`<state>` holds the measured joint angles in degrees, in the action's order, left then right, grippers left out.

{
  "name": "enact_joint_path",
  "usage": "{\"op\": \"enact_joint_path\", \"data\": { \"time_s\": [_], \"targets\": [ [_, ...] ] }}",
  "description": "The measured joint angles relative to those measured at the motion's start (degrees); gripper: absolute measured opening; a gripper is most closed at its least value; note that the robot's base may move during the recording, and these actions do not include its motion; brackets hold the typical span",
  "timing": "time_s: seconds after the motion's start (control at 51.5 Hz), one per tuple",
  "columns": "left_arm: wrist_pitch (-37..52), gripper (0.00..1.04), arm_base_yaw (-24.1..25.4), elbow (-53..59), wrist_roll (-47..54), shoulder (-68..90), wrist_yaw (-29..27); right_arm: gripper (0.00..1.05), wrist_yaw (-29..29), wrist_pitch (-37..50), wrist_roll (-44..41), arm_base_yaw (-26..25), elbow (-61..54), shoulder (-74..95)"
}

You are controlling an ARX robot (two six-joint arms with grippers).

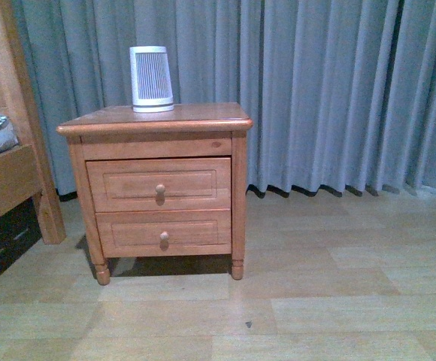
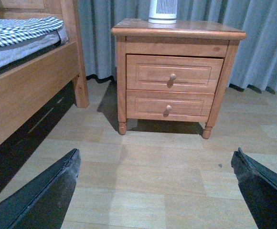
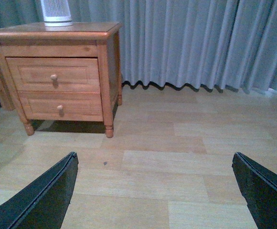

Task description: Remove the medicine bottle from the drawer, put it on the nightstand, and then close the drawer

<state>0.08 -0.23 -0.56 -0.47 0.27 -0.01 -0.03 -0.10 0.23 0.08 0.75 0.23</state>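
drawer (image 1: 158,183) fully shut, reddish nightstand (image 1: 155,119)
panelled front, round knob (image 1: 160,188) (left gripper (image 2: 155,191), right gripper (image 3: 155,191) gaping wide, both empty)

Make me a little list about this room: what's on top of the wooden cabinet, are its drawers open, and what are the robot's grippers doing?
nightstand: in front of the curtain, beside the bed
on top: white ribbed device
upper drawer: shut
lower drawer: shut
medicine bottle: not in view
left gripper: open, empty, away from the nightstand
right gripper: open, empty, away from the nightstand
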Motion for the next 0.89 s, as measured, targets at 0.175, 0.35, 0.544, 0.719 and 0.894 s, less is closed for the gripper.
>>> {"op": "enact_joint_path", "data": {
  "time_s": [0.175,0.35,0.544,0.719,0.894],
  "targets": [
    [0.0,0.98,0.0,0.0,0.0,0.0,0.0,0.98,0.0,0.0,0.0,0.0,0.0,0.0],
    [0.0,0.98,0.0,0.0,0.0,0.0,0.0,0.98,0.0,0.0,0.0,0.0,0.0,0.0],
    [0.0,0.98,0.0,0.0,0.0,0.0,0.0,0.98,0.0,0.0,0.0,0.0,0.0,0.0],
    [0.0,0.98,0.0,0.0,0.0,0.0,0.0,0.98,0.0,0.0,0.0,0.0,0.0,0.0],
    [0.0,0.98,0.0,0.0,0.0,0.0,0.0,0.98,0.0,0.0,0.0,0.0,0.0,0.0]
  ]
}}
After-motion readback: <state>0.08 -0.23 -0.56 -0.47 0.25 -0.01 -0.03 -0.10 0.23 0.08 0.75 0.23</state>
